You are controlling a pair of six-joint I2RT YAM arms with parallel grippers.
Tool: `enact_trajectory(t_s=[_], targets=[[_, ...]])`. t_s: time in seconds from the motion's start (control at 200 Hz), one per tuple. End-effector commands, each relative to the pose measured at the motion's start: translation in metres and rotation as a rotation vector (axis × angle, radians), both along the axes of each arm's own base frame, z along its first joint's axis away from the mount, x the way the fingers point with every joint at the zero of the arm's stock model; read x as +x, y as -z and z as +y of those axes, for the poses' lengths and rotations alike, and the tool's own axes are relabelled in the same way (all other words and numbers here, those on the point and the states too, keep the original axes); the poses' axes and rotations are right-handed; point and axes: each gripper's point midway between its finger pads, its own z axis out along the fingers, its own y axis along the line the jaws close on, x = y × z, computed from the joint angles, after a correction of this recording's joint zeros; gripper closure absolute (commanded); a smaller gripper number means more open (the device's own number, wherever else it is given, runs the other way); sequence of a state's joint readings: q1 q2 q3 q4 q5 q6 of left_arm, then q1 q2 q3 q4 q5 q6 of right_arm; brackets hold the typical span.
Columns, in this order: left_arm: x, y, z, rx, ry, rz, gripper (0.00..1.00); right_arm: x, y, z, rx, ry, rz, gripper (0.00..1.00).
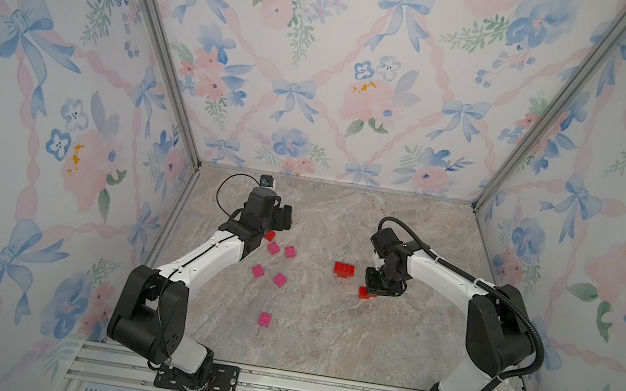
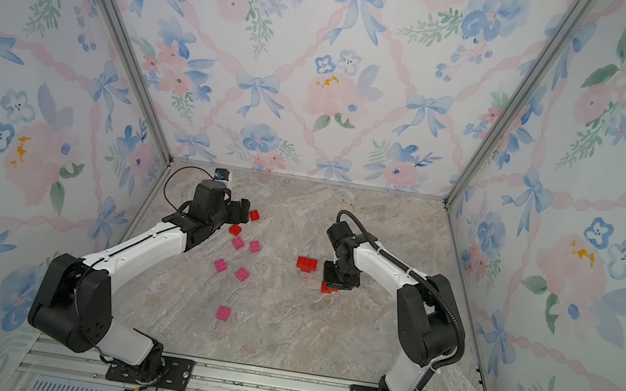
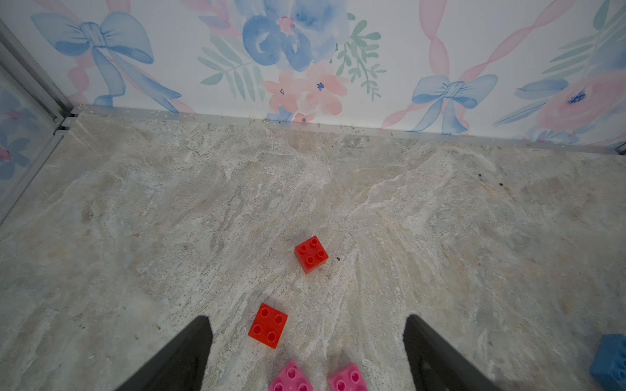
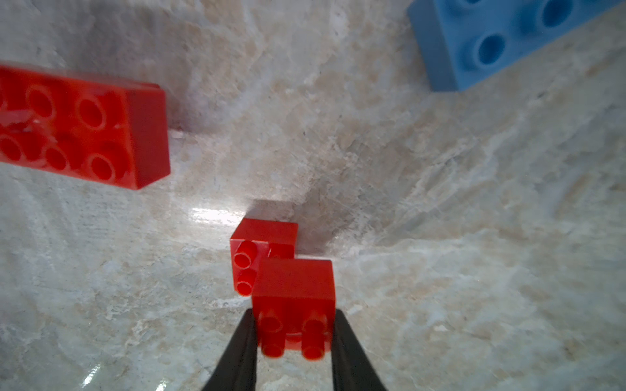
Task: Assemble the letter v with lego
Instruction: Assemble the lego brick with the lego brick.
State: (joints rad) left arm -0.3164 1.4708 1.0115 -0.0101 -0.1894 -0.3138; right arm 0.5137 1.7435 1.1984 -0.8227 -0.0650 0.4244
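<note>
My right gripper (image 4: 294,315) is shut on a square red lego brick (image 4: 294,298), whose studs face the wrist camera. A second red brick (image 4: 262,250) lies on the table below it, offset like a step. In both top views the held brick sits low over the other. A longer red block (image 1: 344,269) (image 4: 78,125) lies just to their left. A blue brick (image 4: 508,40) lies beyond it. My left gripper (image 3: 307,321) stands open at the back left, above a red brick (image 3: 267,325), with another red brick (image 3: 311,254) ahead of it.
Several pink bricks lie loose left of centre, two (image 1: 273,248) (image 1: 290,252) near the left wrist, two (image 1: 258,270) (image 1: 280,279) nearer, one (image 1: 264,319) toward the front. Patterned walls enclose the marble table (image 1: 324,333) on three sides.
</note>
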Motion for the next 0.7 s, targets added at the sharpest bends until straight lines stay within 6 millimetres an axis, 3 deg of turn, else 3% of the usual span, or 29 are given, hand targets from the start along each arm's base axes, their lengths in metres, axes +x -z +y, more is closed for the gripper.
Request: enact_trajectory(t_s=[0.0,0.425,0.695], targets=[[-0.004,0.004,-0.001,0.016,0.013,0.017,0.09,-0.004,0.003,0.001,-0.022,-0.029,0.03,0.87],[-0.004,0.004,0.0,0.023,0.01,0.015,0.09,-0.01,0.015,-0.011,-0.139,-0.068,0.077,0.89],[-0.004,0.004,0.0,0.024,0.008,0.017,0.08,-0.016,0.035,-0.002,-0.151,-0.024,0.084,0.9]])
